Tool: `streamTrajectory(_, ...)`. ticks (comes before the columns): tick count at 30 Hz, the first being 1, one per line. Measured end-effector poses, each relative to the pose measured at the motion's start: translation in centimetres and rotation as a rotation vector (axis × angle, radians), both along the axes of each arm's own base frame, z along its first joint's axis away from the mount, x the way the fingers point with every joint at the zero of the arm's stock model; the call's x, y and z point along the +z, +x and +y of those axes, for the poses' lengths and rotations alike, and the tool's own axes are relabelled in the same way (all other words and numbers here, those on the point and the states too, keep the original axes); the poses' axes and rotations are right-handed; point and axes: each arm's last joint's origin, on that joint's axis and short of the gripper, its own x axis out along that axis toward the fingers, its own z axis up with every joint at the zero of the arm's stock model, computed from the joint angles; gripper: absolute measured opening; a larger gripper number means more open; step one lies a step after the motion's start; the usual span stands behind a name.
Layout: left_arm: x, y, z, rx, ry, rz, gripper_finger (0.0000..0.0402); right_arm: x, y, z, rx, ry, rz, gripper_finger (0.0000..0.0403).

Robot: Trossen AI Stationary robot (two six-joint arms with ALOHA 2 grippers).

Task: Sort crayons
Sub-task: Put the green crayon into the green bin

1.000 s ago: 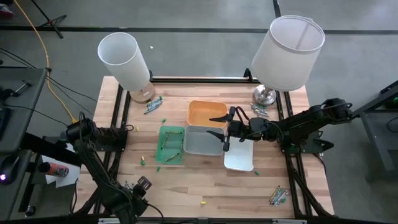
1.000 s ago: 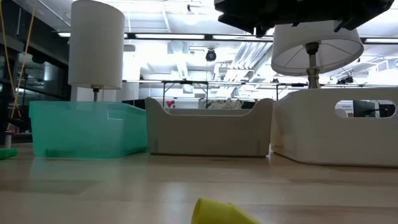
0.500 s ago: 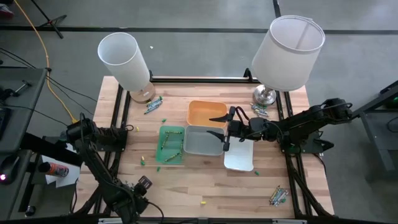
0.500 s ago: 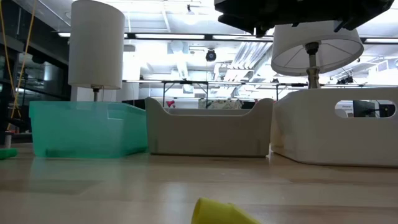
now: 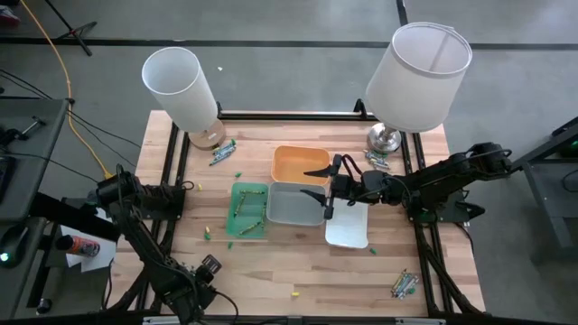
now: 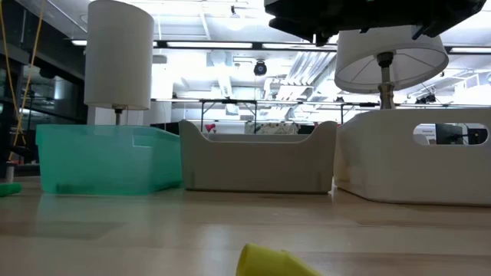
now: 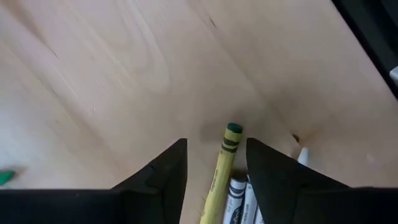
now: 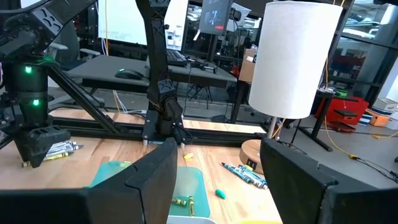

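Note:
My left gripper (image 7: 216, 144) points down at the table's near left corner (image 5: 191, 291), open. Its fingers stand on either side of a yellow crayon with a green tip (image 7: 227, 160), which lies on the wood next to grey-white crayons (image 7: 239, 194). Whether a finger touches them I cannot tell. The right wrist view shows that gripper over this small heap of crayons (image 8: 60, 149). My right gripper (image 5: 314, 182) hangs open and level above the grey tray (image 5: 291, 206), holding nothing. The green tray (image 5: 248, 209) has several crayons lying in it.
An orange tray (image 5: 301, 164) and a white tray (image 5: 349, 227) flank the grey one. Two lamps (image 5: 181, 86) (image 5: 417, 72) stand at the far edge, crayon heaps (image 5: 223, 152) (image 5: 377, 158) by their bases. More crayons lie near right (image 5: 405, 285); a yellow one (image 5: 293, 293) lies at the near edge.
My left gripper has sunk a little toward the crayon heap at the table's near left corner, still pointing down.

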Motion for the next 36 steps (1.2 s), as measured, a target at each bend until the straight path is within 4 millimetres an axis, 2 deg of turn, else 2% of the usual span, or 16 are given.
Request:
streamTrajectory(8,0.0,0.2,0.1,0.001,0.0,-0.001,0.0111,0.0,0.0,0.0,0.0,0.0,0.0,0.0224)
streamTrajectory(12,-0.1,0.2,0.0,0.003,0.003,0.001,0.0109,0.0,0.0,0.0,0.0,0.0,0.0,0.0224)
streamTrajectory(19,-1.5,0.3,-0.2,0.001,0.034,0.04,0.0108,0.0,0.0,0.0,0.0,0.0,0.001,0.0224)
streamTrajectory(23,-1.5,0.3,-0.2,0.002,0.034,0.04,0.0103,0.0,0.0,0.0,0.0,0.0,0.004,0.0224)
streamTrajectory(26,-1.3,0.5,-0.1,0.017,0.022,0.039,0.0081,0.0,0.0,0.0,0.0,0.0,0.004,0.0224)
streamTrajectory(31,-0.8,1.1,0.4,0.06,-0.002,0.04,0.0012,0.0,0.0,0.0,0.0,0.0,0.004,0.0224)
streamTrajectory(36,-0.3,1.7,1.0,0.077,0.017,-0.016,0.0005,0.0,0.0,0.0,0.0,0.0,0.004,0.0224)
